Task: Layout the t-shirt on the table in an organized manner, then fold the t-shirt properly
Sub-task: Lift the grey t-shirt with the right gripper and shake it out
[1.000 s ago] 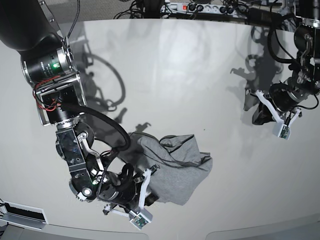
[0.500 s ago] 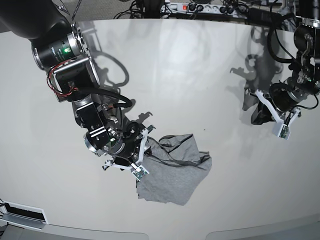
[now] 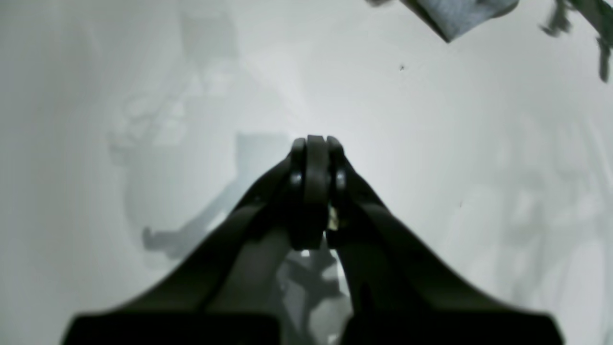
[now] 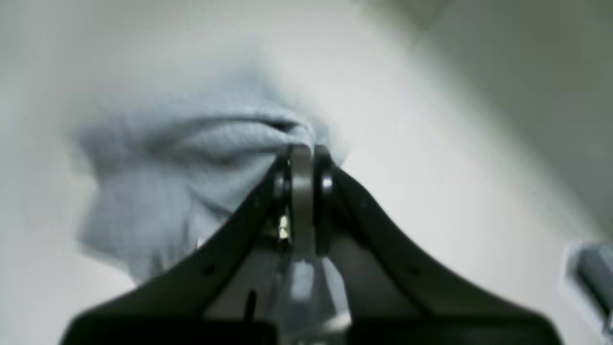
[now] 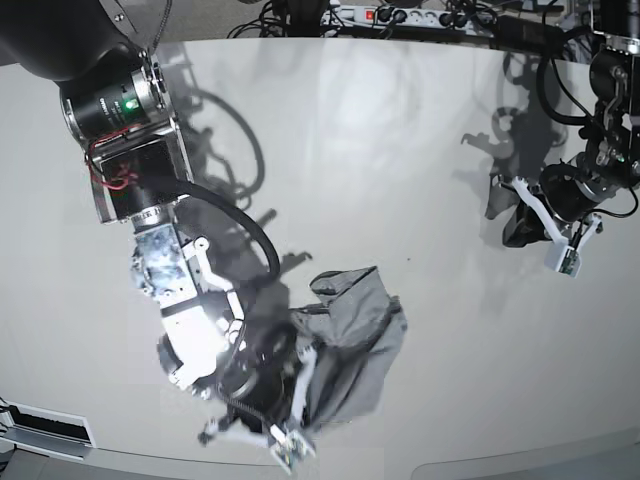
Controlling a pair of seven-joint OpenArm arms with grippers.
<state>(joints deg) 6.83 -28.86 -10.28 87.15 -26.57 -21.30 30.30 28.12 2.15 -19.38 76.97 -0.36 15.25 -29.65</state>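
The grey t-shirt [image 5: 355, 335] lies bunched in a crumpled heap on the white table [image 5: 400, 130], near its front edge. My right gripper [image 5: 305, 382] is at the heap's left lower side. In the right wrist view its fingertips [image 4: 301, 155] are shut, with a fold of the t-shirt [image 4: 191, 158] pinched between them. My left gripper [image 5: 518, 232] hovers far to the right over bare table. Its fingers are shut with nothing in them [image 3: 313, 143]. Only a corner of the t-shirt [image 3: 459, 14] shows at the top of the left wrist view.
A power strip with cables [image 5: 400, 15] runs along the table's back edge. A grey box [image 5: 45, 430] sits below the front left edge. The curved front edge [image 5: 500, 462] is close to the t-shirt.
My right gripper is back at the shirt's front left side and shut on the fabric. The heap is pulled in narrower. The left arm has stayed still.
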